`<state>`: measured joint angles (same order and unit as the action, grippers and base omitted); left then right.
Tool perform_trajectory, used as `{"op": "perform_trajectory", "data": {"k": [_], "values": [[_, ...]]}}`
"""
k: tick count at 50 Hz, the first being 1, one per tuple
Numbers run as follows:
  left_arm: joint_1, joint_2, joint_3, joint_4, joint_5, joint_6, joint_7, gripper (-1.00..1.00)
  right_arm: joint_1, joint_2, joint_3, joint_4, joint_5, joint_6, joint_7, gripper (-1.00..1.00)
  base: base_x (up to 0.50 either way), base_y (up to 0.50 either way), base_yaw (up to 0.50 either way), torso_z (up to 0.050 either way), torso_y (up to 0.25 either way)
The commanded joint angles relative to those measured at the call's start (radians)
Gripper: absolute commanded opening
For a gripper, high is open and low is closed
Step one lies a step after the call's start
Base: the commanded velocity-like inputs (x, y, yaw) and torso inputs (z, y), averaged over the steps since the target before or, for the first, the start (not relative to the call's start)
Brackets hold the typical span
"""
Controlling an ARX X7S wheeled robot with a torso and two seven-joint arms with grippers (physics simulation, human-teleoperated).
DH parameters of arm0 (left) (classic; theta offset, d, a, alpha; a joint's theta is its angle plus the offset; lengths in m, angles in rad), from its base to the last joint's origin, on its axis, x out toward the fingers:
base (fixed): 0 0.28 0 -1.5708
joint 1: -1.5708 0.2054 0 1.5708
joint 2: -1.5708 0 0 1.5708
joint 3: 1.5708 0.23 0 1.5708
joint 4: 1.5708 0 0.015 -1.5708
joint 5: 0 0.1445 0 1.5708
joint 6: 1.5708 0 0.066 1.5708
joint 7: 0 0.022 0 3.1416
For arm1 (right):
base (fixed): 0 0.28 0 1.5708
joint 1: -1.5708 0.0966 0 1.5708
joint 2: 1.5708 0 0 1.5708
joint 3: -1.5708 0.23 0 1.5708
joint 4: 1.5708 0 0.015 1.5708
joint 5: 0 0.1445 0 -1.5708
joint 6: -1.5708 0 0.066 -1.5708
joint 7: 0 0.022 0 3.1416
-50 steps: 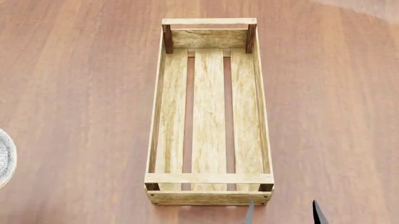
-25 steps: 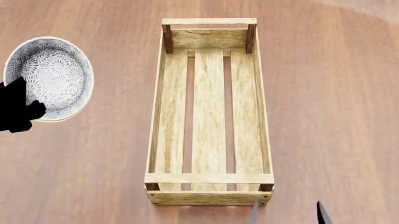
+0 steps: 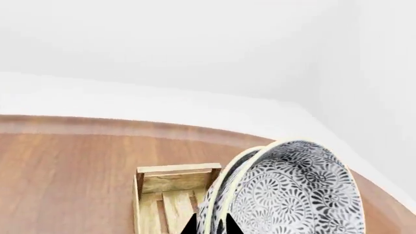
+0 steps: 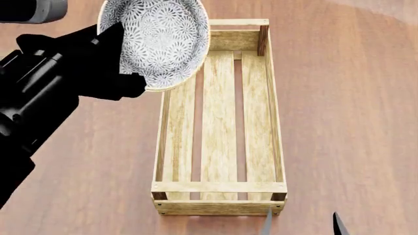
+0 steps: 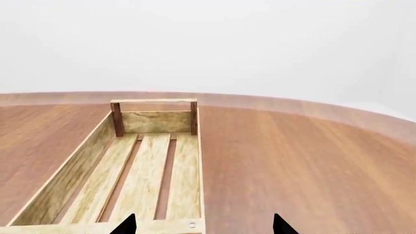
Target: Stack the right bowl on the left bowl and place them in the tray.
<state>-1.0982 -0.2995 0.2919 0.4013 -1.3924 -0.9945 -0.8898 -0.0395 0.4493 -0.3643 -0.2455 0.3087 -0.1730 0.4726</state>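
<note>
Okay, head view: my left claw [image 4: 127, 81] is carrying the bowls [image 4: 156, 41] clamped by the near rim, hanging over the tray's [image 4: 277, 147] far-left corner. My right claw [image 4: 300, 223] is idling apart, empty, near the tray's near-right corner.

Left wrist: two rims showing, so the bowls [image 3: 286, 190] are nested; fingertips [image 3: 190, 225] are pinching the rim, tray [image 3: 175, 183] below.

Right wrist: tray [image 5: 85, 165] is sitting empty; fingertips [image 5: 124, 224] spread.

Next, I'm thinking: shift right over the slats, level the bowls, lower, then release. No writing anywhere.
</note>
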Motion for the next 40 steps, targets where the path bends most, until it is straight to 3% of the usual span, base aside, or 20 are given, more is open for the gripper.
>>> {"op": "perform_trajectory", "data": {"k": [1,21,40], "values": [[-0.059,0.160,0.058,0.029,0.007,-0.002,-0.034,-1.00,-0.009,-0.017,0.022,0.003,-0.012,-0.011,-0.029,1.00,0.00,0.00,0.00,0.000,0.000],[-0.100,0.241,0.144,-0.156,0.105,0.079,0.045,-1.00,-0.013,-0.016,0.012,0.015,-0.014,-0.024,-0.037,1.00,0.00,0.00,0.00,0.000,0.001],[-0.073,0.287,0.177,-0.571,0.133,0.251,0.157,-1.00,-0.013,-0.016,0.020,0.056,0.012,-0.049,-0.051,1.00,0.00,0.00,0.00,0.000,0.001]]}}
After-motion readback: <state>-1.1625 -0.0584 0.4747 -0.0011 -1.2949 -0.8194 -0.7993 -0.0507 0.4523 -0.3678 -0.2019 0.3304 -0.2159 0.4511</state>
